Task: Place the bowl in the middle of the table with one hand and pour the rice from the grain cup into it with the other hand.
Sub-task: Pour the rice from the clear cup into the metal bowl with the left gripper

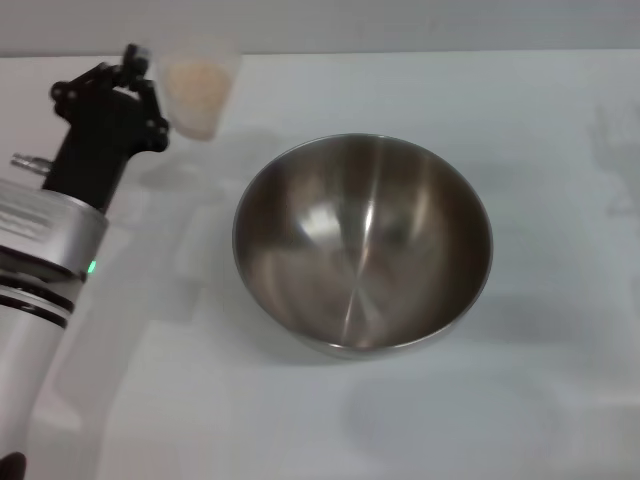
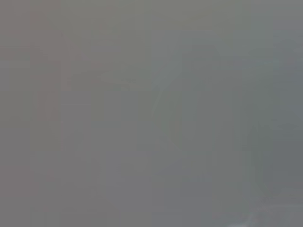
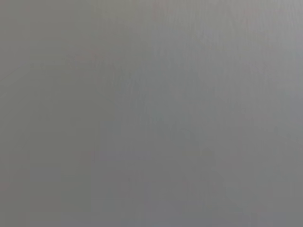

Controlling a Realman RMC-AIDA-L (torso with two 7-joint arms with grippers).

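The steel bowl (image 1: 362, 245) stands upright on the white table (image 1: 520, 400), about in the middle of the head view, and its inside is bare. My left gripper (image 1: 140, 68) is at the far left, shut on the left side of the clear grain cup (image 1: 202, 88). It holds the cup upright above the table, to the far left of the bowl. The rice (image 1: 196, 78) fills the cup's upper part. The cup's shadow falls on the table below it. My right gripper is out of view. Both wrist views show only plain grey.
My left arm (image 1: 45, 250) runs along the left edge of the head view, from the near corner to the gripper. The table's far edge (image 1: 400, 52) lies just behind the cup.
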